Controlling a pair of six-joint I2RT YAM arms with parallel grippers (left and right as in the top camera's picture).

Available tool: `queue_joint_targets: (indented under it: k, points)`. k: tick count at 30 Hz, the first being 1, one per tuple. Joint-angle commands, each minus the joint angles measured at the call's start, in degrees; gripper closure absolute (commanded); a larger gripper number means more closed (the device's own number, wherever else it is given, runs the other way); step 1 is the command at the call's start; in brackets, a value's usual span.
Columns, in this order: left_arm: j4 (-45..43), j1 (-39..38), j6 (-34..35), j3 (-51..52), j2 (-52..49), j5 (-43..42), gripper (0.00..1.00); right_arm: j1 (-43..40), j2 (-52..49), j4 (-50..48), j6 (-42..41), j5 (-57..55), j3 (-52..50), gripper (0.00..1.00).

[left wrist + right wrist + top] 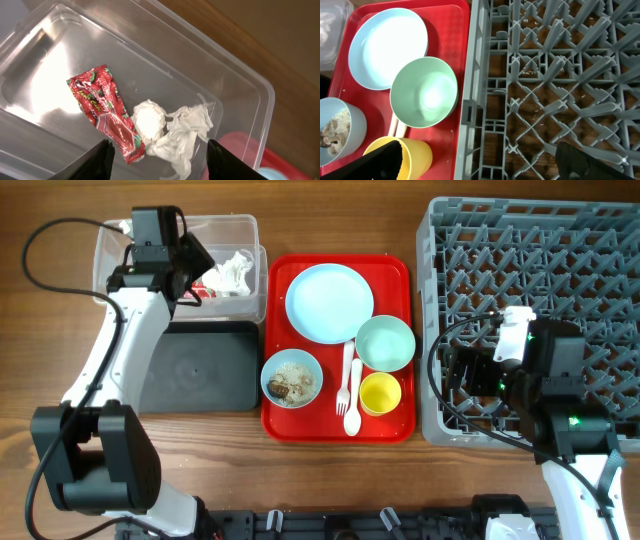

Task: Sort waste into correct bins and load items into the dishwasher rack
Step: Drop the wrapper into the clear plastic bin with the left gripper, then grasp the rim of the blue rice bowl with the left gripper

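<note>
My left gripper [159, 159] hangs open and empty over the clear tub [240, 225], just above the red snack wrapper [105, 112] and the crumpled white tissue [175, 130], which lie on the tub's floor; the tissue also shows in the overhead view [232, 272]. My right gripper [480, 160] is open and empty over the left edge of the grey dishwasher rack [600, 270]. On the red serving tray [400, 270] sit the pale blue plate [329, 302], mint green bowl [385, 342], yellow cup [380, 393], white fork and spoon [350, 390], and the blue bowl with food scraps [292, 378].
The shallow black tray [195, 365] lies on the wooden table just in front of the clear tub, left of the red tray. The rack fills the right side of the table.
</note>
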State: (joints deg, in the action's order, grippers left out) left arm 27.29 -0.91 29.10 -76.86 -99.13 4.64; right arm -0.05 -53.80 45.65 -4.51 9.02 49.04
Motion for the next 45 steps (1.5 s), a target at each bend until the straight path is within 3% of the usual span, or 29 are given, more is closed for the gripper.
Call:
queue_joint_targets:
  k: [1,4,8,17,27,32,34,35,38,42,43,45]
  points:
    - [2.8,-3.2,-9.4,0.0,5.0,-7.6,0.38,0.1,-0.1,-0.1,-0.1,1.0,1.4,0.0]
    - [8.2,-8.3,-9.6,0.0,6.2,-15.9,0.34,0.1,-0.1,-0.1,-0.1,0.9,1.4,0.0]
    - [12.9,-18.0,-12.0,0.0,3.4,-15.5,0.29,0.1,-0.1,0.1,-0.1,0.9,1.4,0.0]
    - [26.1,-29.8,-12.4,0.3,1.6,-15.1,0.29,0.1,-0.1,0.2,-0.1,0.9,1.4,0.0]
    - [17.4,-34.2,-10.2,9.5,-4.5,-15.1,0.32,0.1,-0.1,0.4,-0.2,1.0,1.4,0.0]
    - [14.6,-34.2,-10.2,9.5,-9.4,-15.1,0.51,0.1,-0.1,0.6,-0.2,1.0,1.4,0.0]
    - [14.5,-34.2,-10.2,9.5,-9.6,-15.1,0.76,0.1,-0.1,0.7,-0.2,1.0,1.4,0.0]
    - [14.5,-34.2,-10.2,9.5,-9.6,-15.1,0.82,0.1,-0.1,0.7,-0.2,1.0,1.4,0.0]
    - [14.5,-34.2,-10.2,9.4,-9.6,-15.1,0.89,0.1,-0.1,0.7,-0.2,0.9,1.4,0.0]
    - [14.7,-34.2,-10.3,9.4,-9.5,-15.1,0.73,0.1,-0.1,0.7,-0.1,0.9,1.4,0.0]
    - [14.7,-34.2,-10.3,9.4,-9.4,-15.0,0.63,0.1,-0.1,0.7,-0.2,0.9,1.4,0.0]
    - [15.0,-34.2,-10.3,9.3,-8.9,-13.3,0.62,0.1,-0.1,0.7,-0.2,0.9,1.4,0.0]
